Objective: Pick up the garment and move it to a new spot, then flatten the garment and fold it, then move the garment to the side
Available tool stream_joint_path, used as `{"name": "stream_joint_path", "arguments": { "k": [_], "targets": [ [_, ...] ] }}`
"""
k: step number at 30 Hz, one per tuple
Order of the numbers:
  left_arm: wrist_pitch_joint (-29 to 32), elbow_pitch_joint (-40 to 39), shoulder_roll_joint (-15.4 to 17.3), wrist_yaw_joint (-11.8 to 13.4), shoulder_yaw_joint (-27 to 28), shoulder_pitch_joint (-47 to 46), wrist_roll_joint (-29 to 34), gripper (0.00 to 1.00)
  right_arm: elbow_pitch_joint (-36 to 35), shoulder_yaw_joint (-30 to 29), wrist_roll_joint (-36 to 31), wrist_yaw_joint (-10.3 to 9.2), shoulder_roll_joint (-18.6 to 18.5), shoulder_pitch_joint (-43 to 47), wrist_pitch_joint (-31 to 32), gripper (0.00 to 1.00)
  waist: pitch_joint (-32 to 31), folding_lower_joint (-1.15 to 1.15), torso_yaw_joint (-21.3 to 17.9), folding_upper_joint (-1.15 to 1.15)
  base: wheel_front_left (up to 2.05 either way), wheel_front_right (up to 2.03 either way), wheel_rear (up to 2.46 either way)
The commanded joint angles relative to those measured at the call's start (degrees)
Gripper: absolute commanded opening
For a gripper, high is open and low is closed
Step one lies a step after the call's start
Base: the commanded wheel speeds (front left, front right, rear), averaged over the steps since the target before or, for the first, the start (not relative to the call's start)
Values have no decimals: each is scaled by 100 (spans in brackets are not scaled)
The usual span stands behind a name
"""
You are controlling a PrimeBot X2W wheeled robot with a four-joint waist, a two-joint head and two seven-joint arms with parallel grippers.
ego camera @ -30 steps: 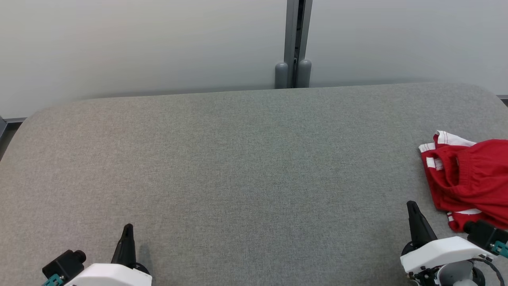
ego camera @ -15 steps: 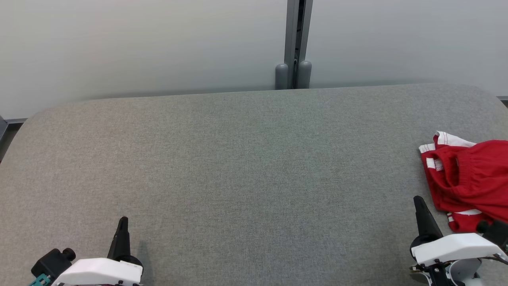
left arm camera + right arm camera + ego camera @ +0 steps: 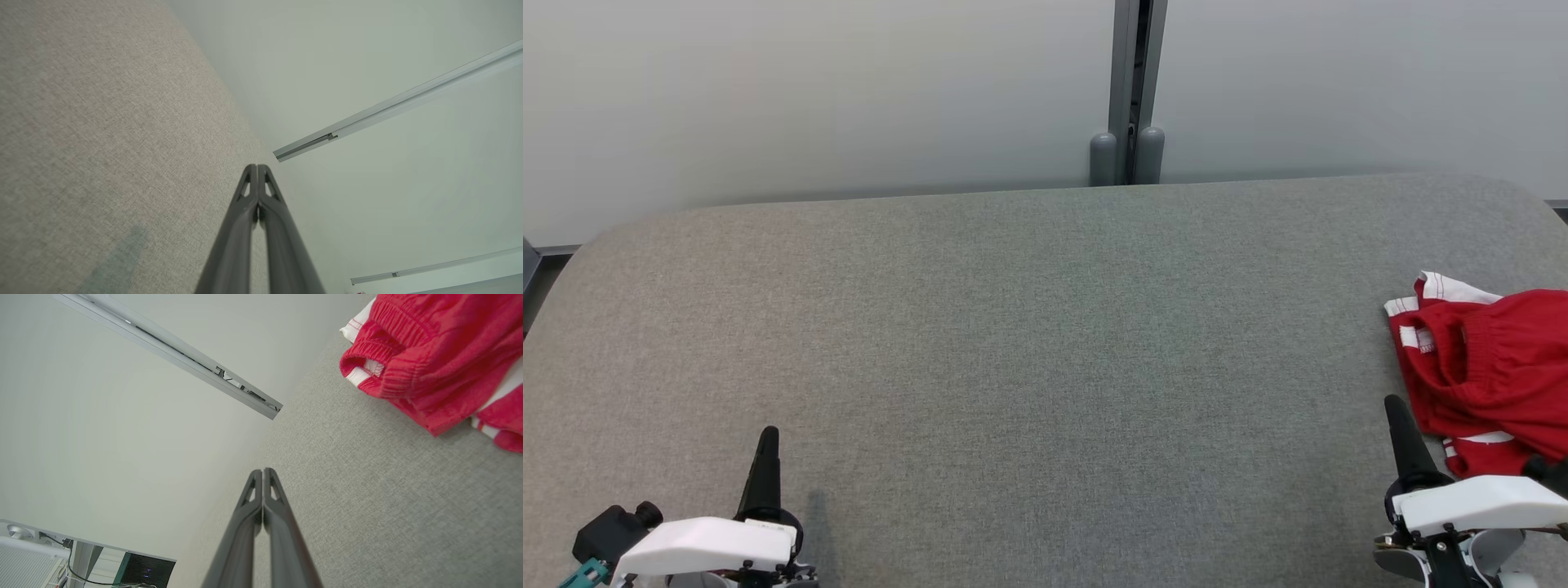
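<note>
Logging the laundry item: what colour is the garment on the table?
The garment is red with white trim, clearest in the right wrist view.
</note>
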Motion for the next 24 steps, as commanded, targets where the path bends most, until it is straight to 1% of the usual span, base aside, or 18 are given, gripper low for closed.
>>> {"name": "stream_joint_path", "arguments": {
  "k": [1, 24],
  "targets": [
    [41, -106, 39, -43, 49, -139, -171, 0, -114, -33, 200, 2, -53, 5, 57, 0, -3, 0, 1, 0, 0, 0, 0],
    [378, -344, 48, -146, 197, -217, -1358, 0, -380, -199, 1522, 2, -69, 48, 389, 0, -35, 0, 11, 0, 0, 0, 0]
  ]
}}
